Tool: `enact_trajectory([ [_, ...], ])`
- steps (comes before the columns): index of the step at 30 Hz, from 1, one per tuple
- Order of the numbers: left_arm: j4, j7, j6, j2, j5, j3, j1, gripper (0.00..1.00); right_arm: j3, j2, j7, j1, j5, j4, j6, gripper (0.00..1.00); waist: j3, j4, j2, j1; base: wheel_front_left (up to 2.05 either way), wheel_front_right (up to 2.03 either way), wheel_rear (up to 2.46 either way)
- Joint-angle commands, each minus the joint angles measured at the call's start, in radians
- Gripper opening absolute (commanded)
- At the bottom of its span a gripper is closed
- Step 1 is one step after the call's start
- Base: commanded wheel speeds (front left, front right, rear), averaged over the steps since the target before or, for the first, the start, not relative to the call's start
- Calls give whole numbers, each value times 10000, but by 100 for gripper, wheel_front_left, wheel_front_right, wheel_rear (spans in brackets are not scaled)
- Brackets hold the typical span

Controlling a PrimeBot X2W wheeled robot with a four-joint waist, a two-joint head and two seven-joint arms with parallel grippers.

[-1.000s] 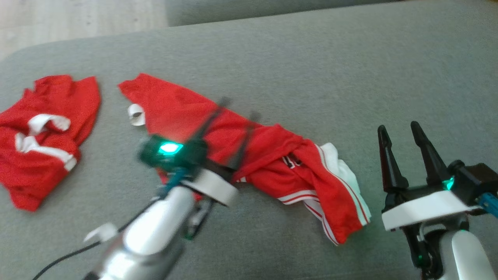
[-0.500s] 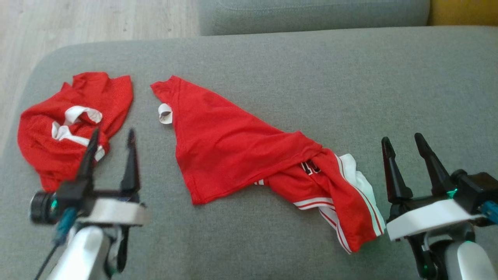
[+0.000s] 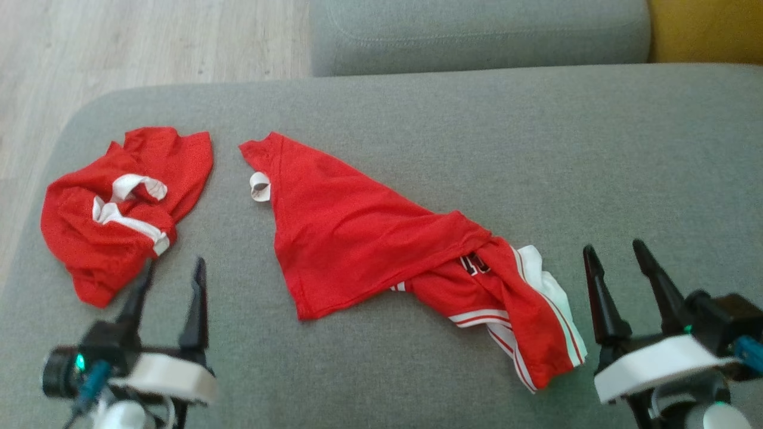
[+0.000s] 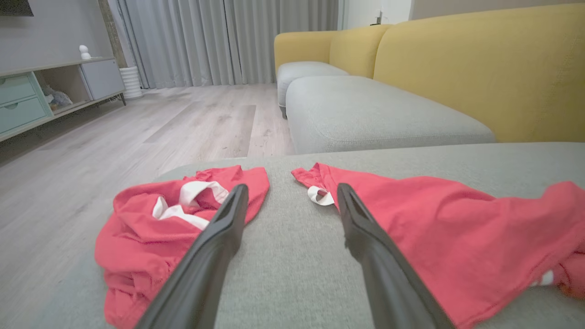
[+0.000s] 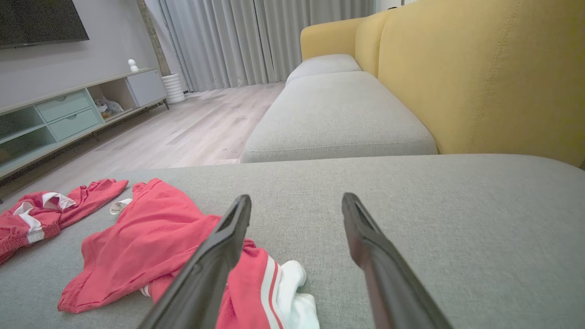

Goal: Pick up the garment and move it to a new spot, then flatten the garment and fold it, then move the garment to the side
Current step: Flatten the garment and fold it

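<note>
A red garment with white trim [image 3: 357,238] lies partly spread on the grey sofa cushion [image 3: 506,137], its right end bunched and twisted, a white tag curling at its upper left. It also shows in the left wrist view [image 4: 434,219] and the right wrist view [image 5: 146,242]. My left gripper [image 3: 173,268] [image 4: 291,188] hovers open and empty at the lower left, between this garment and a second, crumpled red garment [image 3: 89,256] [image 4: 137,237] [image 5: 27,219]. My right gripper [image 3: 614,249] [image 5: 297,198] stands open and empty just right of the bunched end.
The cushion's rounded left edge drops to a wooden floor [image 3: 119,47]. Another grey cushion [image 3: 477,36] lies beyond, and a yellow backrest [image 3: 703,30] rises at the right. Bare grey fabric stretches behind and right of the garment.
My left arm has drawn back from over the middle garment to the lower left, fingers open. The camera has shifted, so the scene sits lower and further right. The right gripper has barely moved.
</note>
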Motion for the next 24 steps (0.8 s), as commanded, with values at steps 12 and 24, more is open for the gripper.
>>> enact_trajectory([
  [12, -759, 337, 475, 328, 171, 91, 359, 100, 229, -45, 146, 233, 17, -587, -7, 100, -255, -89, -1, 0, 0, 0, 0],
  [24, -751, 362, 515, 380, 125, 45, 244, 100, 194, -45, 187, 175, 23, -489, -7, 100, -169, -104, -1, 0, 0, 0, 0],
])
